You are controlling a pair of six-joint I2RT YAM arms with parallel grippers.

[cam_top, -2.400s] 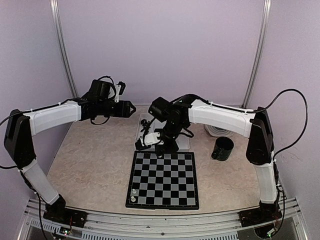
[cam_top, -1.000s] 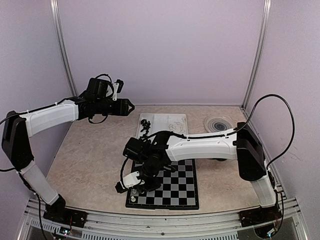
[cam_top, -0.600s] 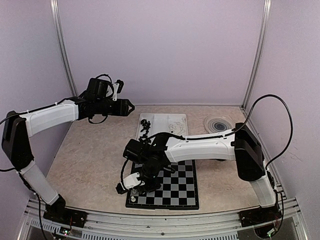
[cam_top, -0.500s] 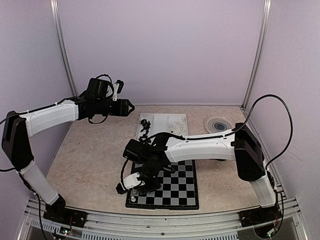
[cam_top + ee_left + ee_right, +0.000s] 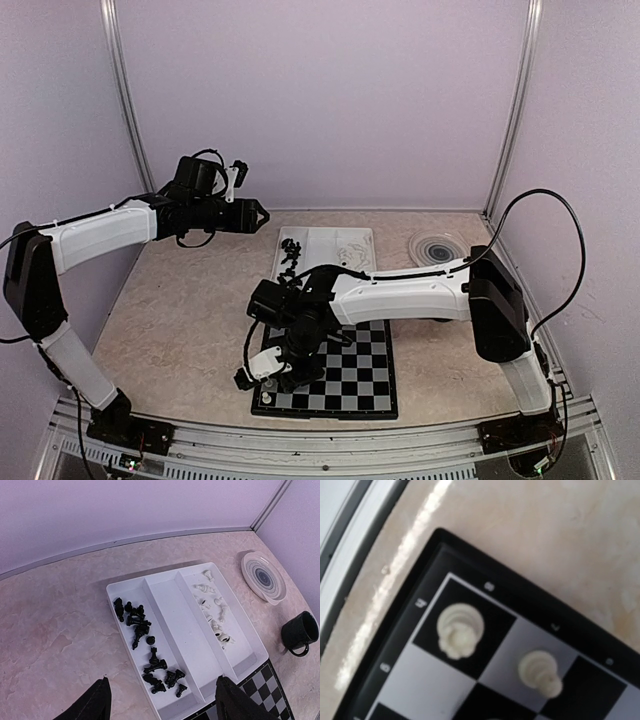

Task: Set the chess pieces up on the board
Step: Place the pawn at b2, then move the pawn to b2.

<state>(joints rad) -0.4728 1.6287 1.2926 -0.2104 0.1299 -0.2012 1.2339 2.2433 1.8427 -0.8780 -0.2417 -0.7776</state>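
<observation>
- The right gripper [image 5: 268, 372] now hangs low over the near-left corner of the board [image 5: 345, 375]. A couple of seconds back it is up at the tray [image 5: 345, 238] near the table's far edge, so a carry from tray to board has just been made.
- Over the last second it barely shifts at that corner, which reads as a set-down rather than travel.
- I cannot tell whether its jaws are released or clenched. Its own camera shows no finger, and the tips are too small in the overhead view.
- That camera shows the white corner piece [image 5: 461, 630] upright on the dark corner square. The second white piece [image 5: 540, 672] stands on the pale square next along the board's edge, apart from the first.
- Two pale specks already sit at this corner before the trip (as far as the small overhead view lets me judge). The newly brought piece is therefore probably just outside the wrist frame.
- The left gripper [image 5: 162, 680] stays put in the air to the left of the tray, fingers spread wide with nothing between them.
- The black pieces [image 5: 147, 645] lie in the tray's left compartment and the white pieces [image 5: 212, 610] in its right one.
- With most of both sets unplaced, the set-up is only beginning.
</observation>
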